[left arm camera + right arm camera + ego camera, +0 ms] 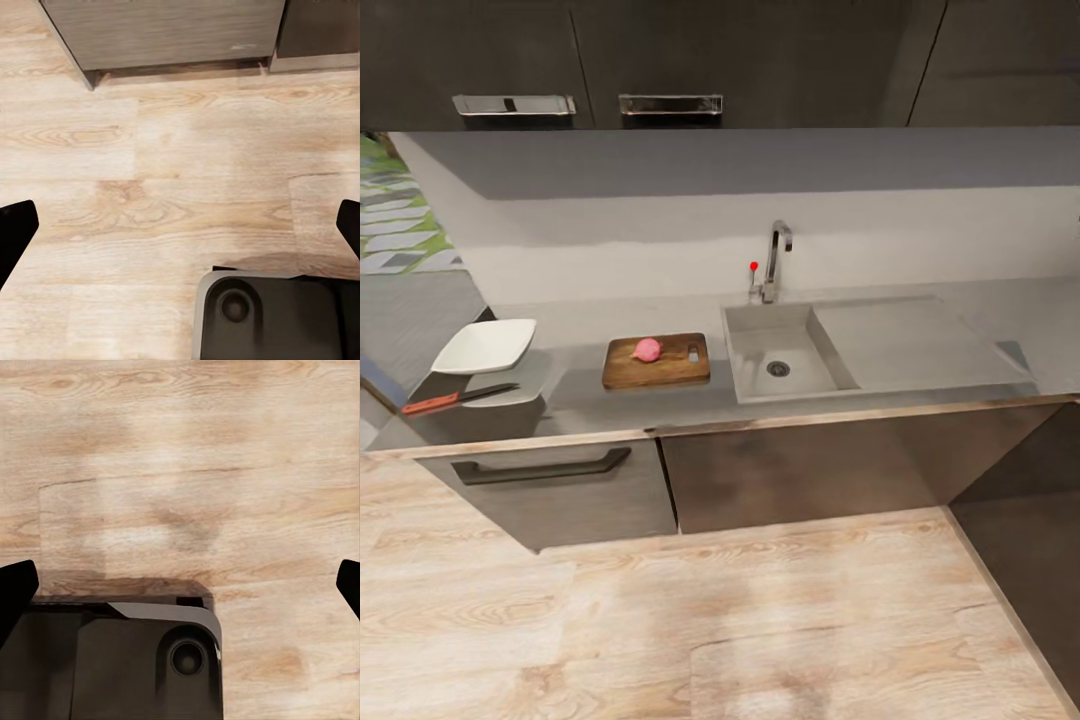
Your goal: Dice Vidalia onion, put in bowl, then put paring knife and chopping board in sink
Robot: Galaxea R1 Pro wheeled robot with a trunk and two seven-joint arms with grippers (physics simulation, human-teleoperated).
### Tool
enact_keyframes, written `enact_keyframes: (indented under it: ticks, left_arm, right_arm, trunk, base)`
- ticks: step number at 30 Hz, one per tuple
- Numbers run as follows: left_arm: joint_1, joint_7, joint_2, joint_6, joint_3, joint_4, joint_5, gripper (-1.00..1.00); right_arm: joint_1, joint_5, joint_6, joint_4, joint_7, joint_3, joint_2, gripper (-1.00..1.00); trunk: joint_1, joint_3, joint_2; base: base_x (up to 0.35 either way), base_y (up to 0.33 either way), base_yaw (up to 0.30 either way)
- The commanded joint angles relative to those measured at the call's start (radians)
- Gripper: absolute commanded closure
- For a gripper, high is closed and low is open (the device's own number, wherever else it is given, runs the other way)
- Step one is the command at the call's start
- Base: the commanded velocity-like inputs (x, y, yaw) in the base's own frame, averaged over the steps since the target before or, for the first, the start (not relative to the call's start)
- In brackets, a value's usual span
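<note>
In the head view, the Vidalia onion (647, 349) is seen on the chopping board (656, 362), at nine o'clock of the sink (778, 352), whose basin holds nothing. The paring knife (457, 399) lies on the counter (580, 385), blade toward three o'clock, below the bowl (485, 345).

In the left wrist view, the left fingers (16, 234) are spread wide over wooden floor (180, 172), holding nothing.

In the right wrist view, the right fingers (16, 592) are likewise spread wide and unladen.

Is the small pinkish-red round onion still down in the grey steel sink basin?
No, the small pinkish-red round onion rests on the brown wooden chopping board, beside the grey steel sink basin.
</note>
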Motion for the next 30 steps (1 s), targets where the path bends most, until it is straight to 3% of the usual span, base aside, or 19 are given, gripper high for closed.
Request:
enact_keyframes:
  ticks: [1, 17, 30]
  left_arm:
    - [0.0, 0.004, 0.002, -0.002, -0.006, -0.001, 0.009, -1.0]
    - [0.001, 0.005, 0.002, -0.001, -0.006, 0.006, 0.012, -1.0]
    - [0.001, 0.005, 0.002, 0.001, -0.006, 0.006, 0.012, -1.0]
  right_arm:
    - [0.0, 0.011, -0.001, -0.002, -0.004, -0.004, 0.001, -1.0]
    - [0.0, 0.011, -0.002, -0.001, -0.004, -0.004, 0.002, -1.0]
    - [0.0, 0.011, -0.002, -0.001, -0.004, -0.004, 0.002, -1.0]
  trunk:
    - [0.001, 0.0, -0.002]
    - [0.001, 0.026, -0.002]
    - [0.001, 0.048, -0.002]
  base:
    - [0.0, 0.0, 0.0]
    - [0.0, 0.075, 0.0]
    - [0.0, 0.269, 0.0]
